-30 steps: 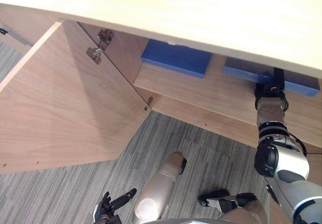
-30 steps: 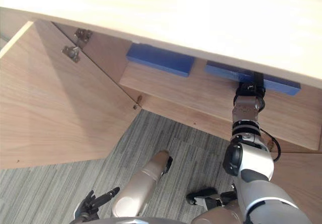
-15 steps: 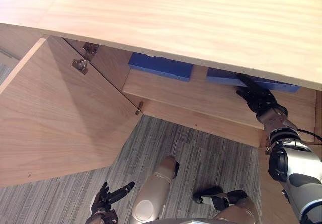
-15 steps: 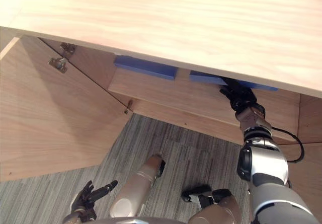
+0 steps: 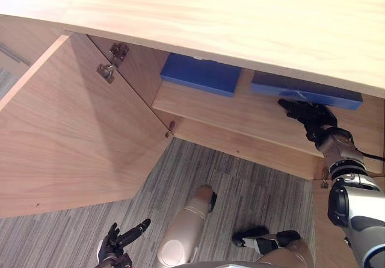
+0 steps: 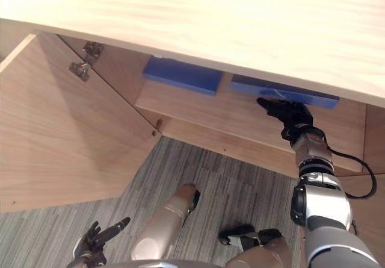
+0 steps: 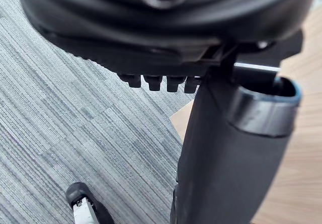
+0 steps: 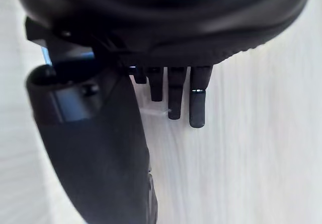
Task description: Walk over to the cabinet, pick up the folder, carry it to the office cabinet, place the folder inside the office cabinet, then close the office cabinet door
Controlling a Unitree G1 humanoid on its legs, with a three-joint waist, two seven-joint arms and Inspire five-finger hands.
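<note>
The flat blue folder (image 5: 301, 87) lies on the pale wooden cabinet shelf (image 5: 228, 112), beside 1 other blue folder (image 5: 201, 74). The right hand (image 5: 307, 112) hovers at its edge, fingers straight and apart. The left hand (image 5: 117, 244) hangs low, fingers relaxed. Placing looks done; next, the open wooden door (image 5: 78, 135) needs swinging shut.

Wooden shelf (image 5: 240, 114) bears left folder (image 5: 201, 74) and right folder (image 5: 304, 91), both blue, flat, apart

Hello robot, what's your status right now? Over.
Right hand open, in front of the rightmost blue folder on the shelf. Left hand open, low over the carpet. Cabinet door wide open, not yet closed.
</note>
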